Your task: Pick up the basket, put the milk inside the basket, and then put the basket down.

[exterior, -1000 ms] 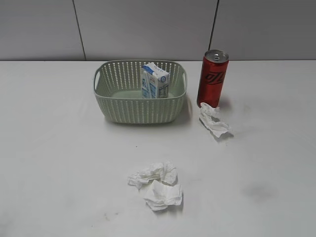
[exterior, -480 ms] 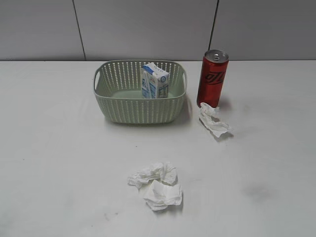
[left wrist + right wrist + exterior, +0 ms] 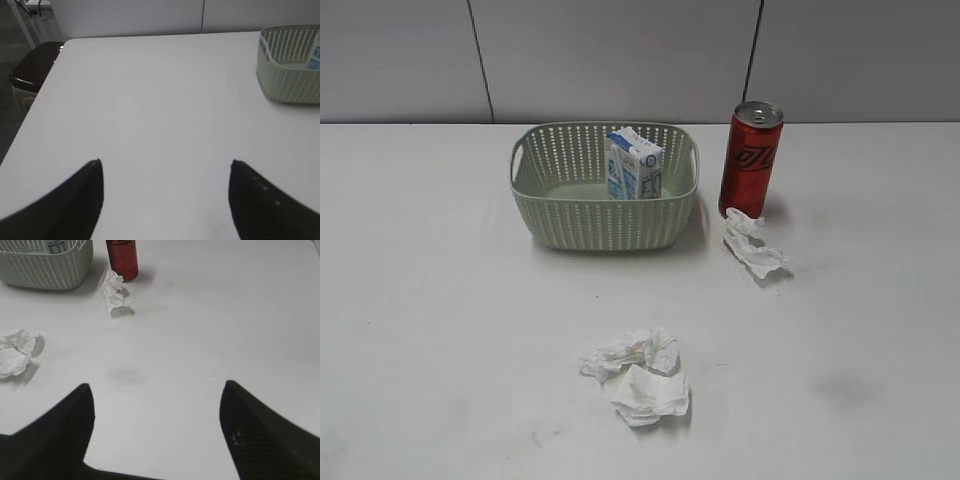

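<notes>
1. The left gripper (image 3: 165, 167) has its jaws spread wide and holds nothing; only bare counter (image 3: 150, 100) lies between the tips. From it the basket (image 3: 290, 65) sits at about 2 o'clock, well apart.
2. The right gripper (image 3: 157, 390) is likewise spread and empty. From it the basket (image 3: 47, 262) lies at about 10 o'clock, the can (image 3: 122, 257) at 11 o'clock, and a tissue (image 3: 116, 292) just this side of the can.
3. In the exterior view neither arm shows. The basket (image 3: 605, 215) rests flat on the counter, with the milk (image 3: 634, 163) upright inside, toward its rear right.
4. The can (image 3: 750, 158) stands just beside the basket at 3 o'clock; a second tissue wad (image 3: 635, 378) lies at 6 o'clock, well apart.
5. Judgement: milk in, basket down, both arms clear, so the task looks finished.
6. The next move calls for no grasp; at most the arms need to hold clear of the basket.
</notes>
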Robot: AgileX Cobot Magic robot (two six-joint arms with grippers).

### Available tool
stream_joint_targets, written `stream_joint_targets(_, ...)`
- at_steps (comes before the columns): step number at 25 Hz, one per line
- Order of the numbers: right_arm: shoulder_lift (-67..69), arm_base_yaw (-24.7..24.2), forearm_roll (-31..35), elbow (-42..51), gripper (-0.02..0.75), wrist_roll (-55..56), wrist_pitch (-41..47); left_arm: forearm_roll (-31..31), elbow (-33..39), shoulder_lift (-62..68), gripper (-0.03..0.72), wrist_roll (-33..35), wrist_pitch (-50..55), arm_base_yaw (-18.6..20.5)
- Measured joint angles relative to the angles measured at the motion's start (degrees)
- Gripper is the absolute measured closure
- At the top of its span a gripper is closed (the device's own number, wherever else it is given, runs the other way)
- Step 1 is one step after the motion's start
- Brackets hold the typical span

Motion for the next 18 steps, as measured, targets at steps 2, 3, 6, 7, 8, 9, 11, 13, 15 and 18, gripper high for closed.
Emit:
stream_joint_targets(2,0.0,0.0,0.0,0.0,0.148,0.0,0.0,0.12,0.0,-1.08,0.095,-0.12,0.06,0.0)
stream_joint_targets(3,0.0,0.0,0.0,0.0,0.148,0.0,0.0,0.22,0.0,-1.25,0.095,-0.14,0.06,0.0)
stream_joint_targets(6,0.0,0.0,0.0,0.0,0.148,0.0,0.0,0.22,0.0,-1.37,0.095,-0.18,0.07,0.0)
stream_joint_targets(7,0.0,0.0,0.0,0.0,0.148,0.0,0.0,0.24,0.0,-1.37,0.095,-0.18,0.07,0.0)
stream_joint_targets(8,0.0,0.0,0.0,0.0,0.148,0.0,0.0,0.24,0.0,-1.37,0.095,-0.18,0.07,0.0)
stream_joint_targets(9,0.0,0.0,0.0,0.0,0.148,0.0,0.0,0.24,0.0,-1.37,0.095,-0.18,0.07,0.0)
stream_joint_targets(11,0.0,0.0,0.0,0.0,0.148,0.0,0.0,0.35,0.0,-1.37,0.095,-0.18,0.07,0.0)
stream_joint_targets(13,0.0,0.0,0.03,0.0,0.148,0.0,0.0,0.76,0.0,-1.37,0.095,-0.77,0.07,0.0)
stream_joint_targets(15,0.0,0.0,0.03,0.0,0.148,0.0,0.0,1.77,0.0,-1.37,0.095,-2.21,0.07,0.0)
stream_joint_targets(18,0.0,0.0,0.03,0.0,0.148,0.05,0.0,3.23,0.0,-1.37,0.095,-4.13,0.01,0.0)
